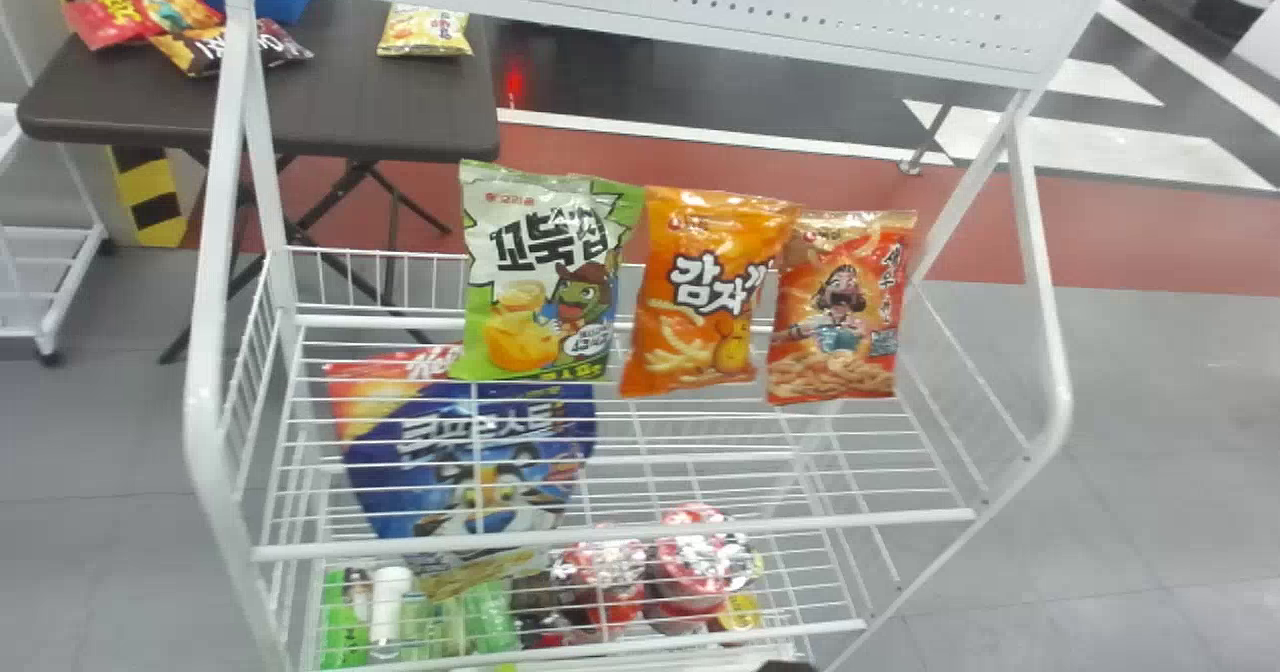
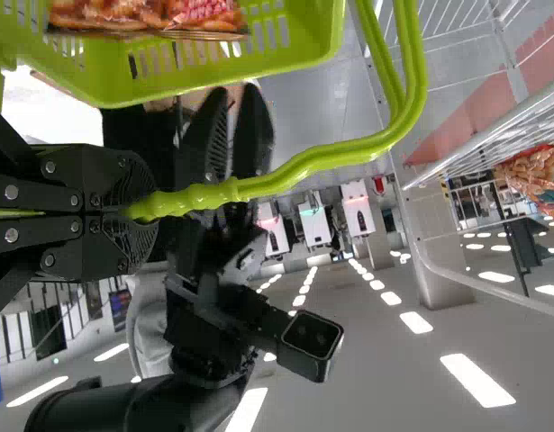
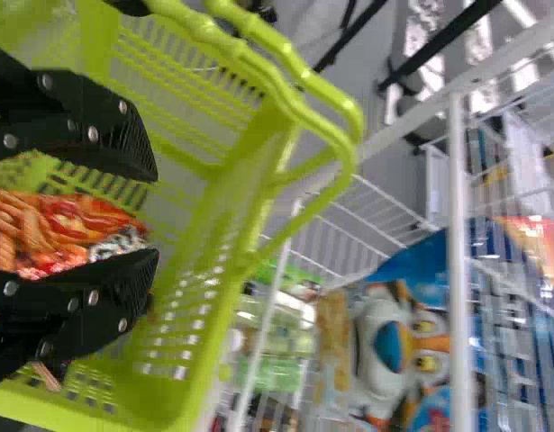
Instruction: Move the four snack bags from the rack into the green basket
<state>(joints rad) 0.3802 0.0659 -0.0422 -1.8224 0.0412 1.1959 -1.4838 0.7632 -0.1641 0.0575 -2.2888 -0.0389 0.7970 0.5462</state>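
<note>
- From up here, the head view looks forward and down on the white rack [image 1: 203, 372], taking in the table [image 1: 350, 102] behind.
- The left wrist view, turned upside down, sits right by the green basket [image 2: 304, 58], facing across the room towards ceiling lights [image 2: 477, 380].
- The right wrist view peers close into that basket.
- It shares the rack's blue bag [image 1: 400, 482] with the head view.

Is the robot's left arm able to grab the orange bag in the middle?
Probably not: the left gripper is holding the green handle. Nothing seems to be in front of the orange bag, though.
</note>
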